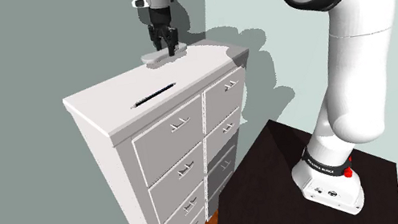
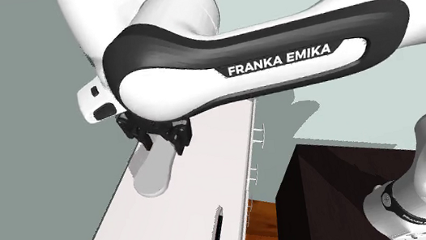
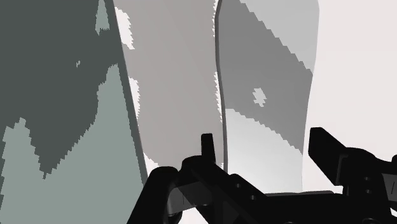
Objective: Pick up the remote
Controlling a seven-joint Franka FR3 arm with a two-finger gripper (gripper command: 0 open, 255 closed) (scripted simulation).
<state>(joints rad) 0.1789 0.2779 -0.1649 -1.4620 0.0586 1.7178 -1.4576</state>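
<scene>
The remote is a flat, pale grey slab lying at the far end of the white dresser's top, close to the wall. My black gripper points down right over it. In the wrist view the remote runs lengthwise between the two fingers, which stand apart on either side of it, with a thin gap still showing along each of its long edges. In the second exterior view the gripper hangs just above the remote, partly hidden by the arm's forearm.
A thin dark strip lies on the dresser top nearer the front. The dresser has two columns of drawers with handles. A grey-green wall stands behind it. The arm's base sits on a dark stand beside the dresser.
</scene>
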